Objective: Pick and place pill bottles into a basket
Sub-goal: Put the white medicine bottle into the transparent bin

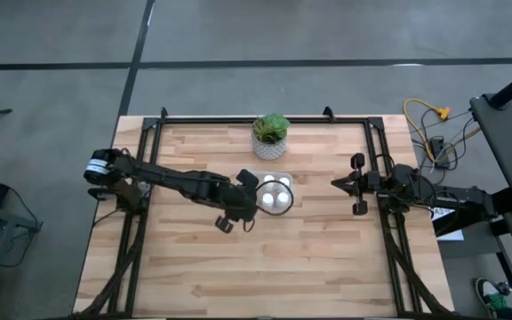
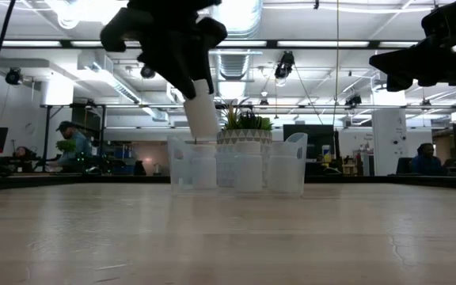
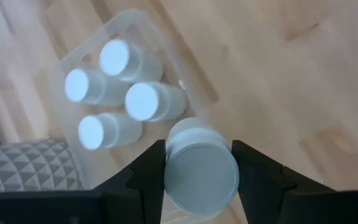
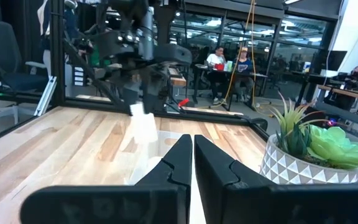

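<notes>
My left gripper (image 3: 197,147) is shut on one white pill bottle (image 3: 201,169) and holds it over the near-left end of the basket (image 2: 295,158), a clear low-walled tray at the table's middle. Several more white pill bottles (image 3: 143,101) stand upright in the basket with their caps up. In the low view the held bottle (image 2: 203,111) slants down from the gripper (image 2: 182,59) toward the basket's rim. My right gripper (image 1: 336,184) waits shut and level near the table's right edge, holding nothing. My left gripper pinches the bottle's upper end (image 3: 169,163) between its two fingers, one on each side of the round body. The fingers slant down from the table's left. The bottle hangs tilted below them, clear of the table, its lower end (image 2: 205,136) at the height of the basket's rim.
A white patterned pot with a green plant (image 1: 271,135) stands just behind the basket, near the table's far edge. Black frame rails (image 1: 149,133) run along the table's left, right and far sides. The bare wooden tabletop (image 1: 265,267) stretches toward the near edge.
</notes>
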{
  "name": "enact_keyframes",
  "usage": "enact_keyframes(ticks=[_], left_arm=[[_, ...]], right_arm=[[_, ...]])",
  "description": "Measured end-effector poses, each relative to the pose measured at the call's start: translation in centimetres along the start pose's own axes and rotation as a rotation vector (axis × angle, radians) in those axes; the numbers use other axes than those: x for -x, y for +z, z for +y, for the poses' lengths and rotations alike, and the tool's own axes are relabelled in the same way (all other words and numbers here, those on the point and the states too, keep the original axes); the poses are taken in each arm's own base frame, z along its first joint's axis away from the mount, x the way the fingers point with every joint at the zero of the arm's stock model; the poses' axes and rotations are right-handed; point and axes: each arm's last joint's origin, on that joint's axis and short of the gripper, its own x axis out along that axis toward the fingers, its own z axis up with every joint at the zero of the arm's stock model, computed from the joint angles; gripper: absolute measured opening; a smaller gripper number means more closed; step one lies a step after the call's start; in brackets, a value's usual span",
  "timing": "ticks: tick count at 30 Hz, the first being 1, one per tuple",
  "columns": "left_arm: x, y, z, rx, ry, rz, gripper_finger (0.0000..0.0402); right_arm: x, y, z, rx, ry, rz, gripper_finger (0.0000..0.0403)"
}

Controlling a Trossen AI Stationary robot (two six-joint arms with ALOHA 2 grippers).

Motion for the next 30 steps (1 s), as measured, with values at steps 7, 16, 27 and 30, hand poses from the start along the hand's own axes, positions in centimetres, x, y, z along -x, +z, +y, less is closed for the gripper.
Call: enact_keyframes(ticks=[7, 16, 27, 30], left_arm=[[-0.9, -1.4, 2.3, 0.06, 0.024, 0.043, 0.0141], [-2.6, -3.4, 4.2, 0.133, -0.052, 0.069, 0.0141], [-5.6, -3.8, 3.7, 0.133, -0.143, 0.125, 0.0141], [-6.1, -3.8, 3.6, 0.125, -0.169, 0.124, 0.0141]], right_arm=[[0.0, 0.0, 0.0, 0.0, 0.0, 0.0, 0.0009], [0.0, 0.0, 0.0, 0.0, 0.0, 0.0, 0.0009], [0.0, 0.0, 0.0, 0.0, 0.0, 0.0, 0.0009], [0.0, 0.0, 0.0, 0.0, 0.0, 0.0, 0.0009]])
